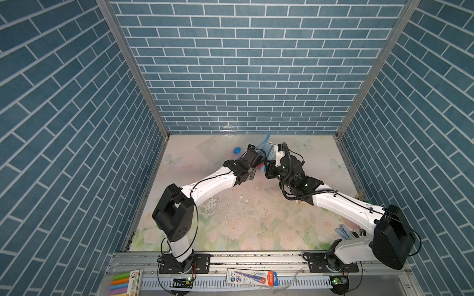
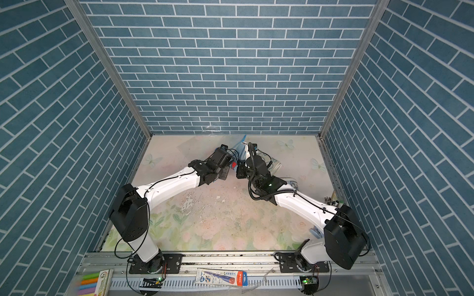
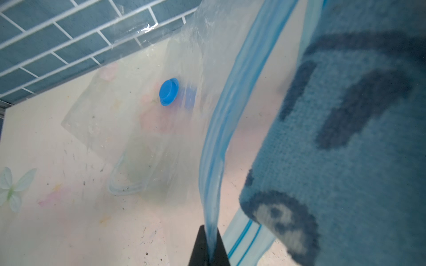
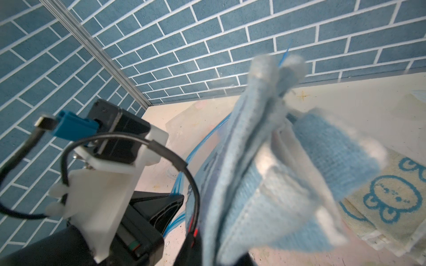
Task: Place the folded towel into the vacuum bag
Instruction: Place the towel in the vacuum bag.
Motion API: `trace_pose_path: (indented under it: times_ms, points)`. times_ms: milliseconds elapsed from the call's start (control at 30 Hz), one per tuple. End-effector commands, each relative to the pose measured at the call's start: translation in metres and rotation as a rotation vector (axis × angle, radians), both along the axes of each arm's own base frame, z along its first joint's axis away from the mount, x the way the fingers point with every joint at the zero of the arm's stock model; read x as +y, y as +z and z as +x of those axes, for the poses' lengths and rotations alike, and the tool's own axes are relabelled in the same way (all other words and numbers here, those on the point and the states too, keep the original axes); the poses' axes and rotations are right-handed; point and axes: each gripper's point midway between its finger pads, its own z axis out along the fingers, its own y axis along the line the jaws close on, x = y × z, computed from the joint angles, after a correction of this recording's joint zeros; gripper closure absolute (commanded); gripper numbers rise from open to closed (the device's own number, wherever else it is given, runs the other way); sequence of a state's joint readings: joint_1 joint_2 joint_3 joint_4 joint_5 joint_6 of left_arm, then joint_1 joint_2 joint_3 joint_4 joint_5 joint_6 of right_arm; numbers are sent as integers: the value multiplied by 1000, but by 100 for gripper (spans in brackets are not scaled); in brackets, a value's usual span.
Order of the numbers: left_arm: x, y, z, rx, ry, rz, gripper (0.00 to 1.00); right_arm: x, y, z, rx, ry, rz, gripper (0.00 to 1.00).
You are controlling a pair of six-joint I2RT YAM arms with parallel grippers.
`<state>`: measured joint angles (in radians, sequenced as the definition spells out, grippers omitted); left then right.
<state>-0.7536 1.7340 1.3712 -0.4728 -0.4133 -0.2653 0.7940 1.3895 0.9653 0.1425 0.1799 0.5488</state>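
Two textures: hazy vacuum bag, nubbly towel, seemingly bunched.

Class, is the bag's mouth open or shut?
Open: left pincer holds the upper zip strip above the lower strip.

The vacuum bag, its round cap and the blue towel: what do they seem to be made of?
The vacuum bag looks like thin clear plastic film, glossy, slightly hazy: the print of the table shows through it. Its round cap seems hard moulded blue plastic, smooth. The blue towel looks like soft terry cloth, perhaps cotton: fuzzy, looped surface.
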Motion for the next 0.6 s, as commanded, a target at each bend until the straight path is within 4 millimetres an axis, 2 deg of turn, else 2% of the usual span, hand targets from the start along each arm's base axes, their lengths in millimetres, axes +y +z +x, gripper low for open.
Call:
trace_pose_path:
  times_ms: [0, 567]
  points:
    - [-1, 28, 5, -95, -10, 48, 100, -3, 20, -2, -51, -11, 27, 100]
    - [-11, 27, 0, -94, -15, 2, 100, 17, 24, 4, 7, 8, 169, 100]
